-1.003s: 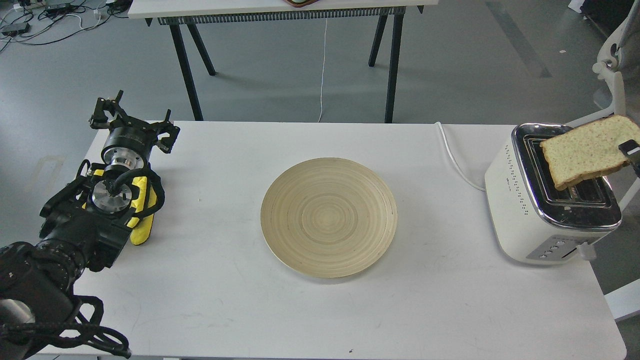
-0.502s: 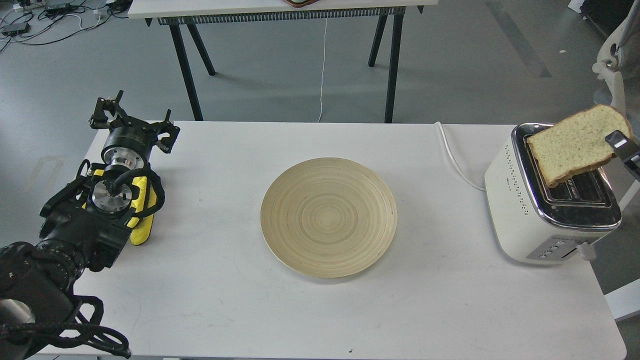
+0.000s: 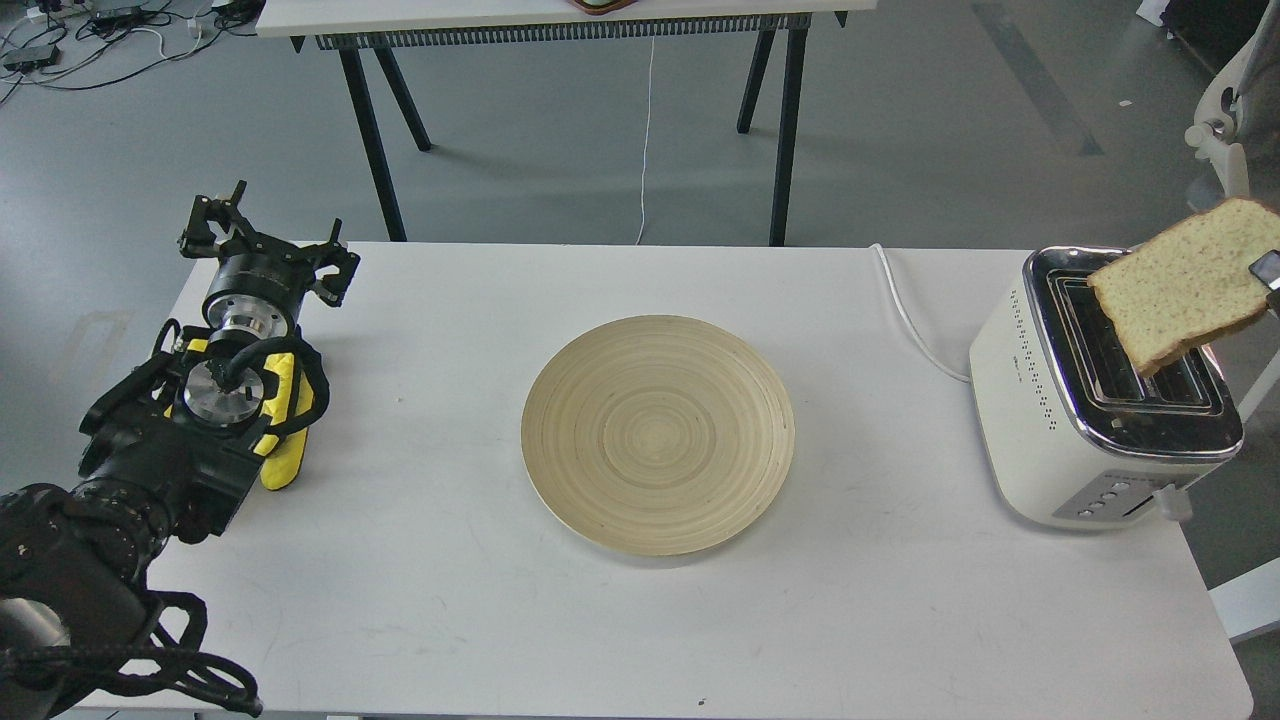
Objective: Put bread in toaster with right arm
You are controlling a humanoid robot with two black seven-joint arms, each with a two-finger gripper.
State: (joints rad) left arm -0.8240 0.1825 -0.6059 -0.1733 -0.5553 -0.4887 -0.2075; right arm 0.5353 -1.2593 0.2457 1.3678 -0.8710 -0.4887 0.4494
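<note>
Head view: right tool (image 3: pixel 1268 272) grips bread (image 3: pixel 1180 285) edge.

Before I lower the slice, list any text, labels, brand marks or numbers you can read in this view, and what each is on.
No text in this view can be read.
Toaster: a small dark mark on its cream side, possibly a brand, too small to read.
Toaster buttons: any symbols on them are too blurred to read.
Bread, plate, table: no writing visible.

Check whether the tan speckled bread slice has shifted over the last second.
Yes. The tan speckled bread slice has risen and drifted right against the cream-white chrome-topped toaster; its lower corner now hangs over the right-hand slot.
</note>
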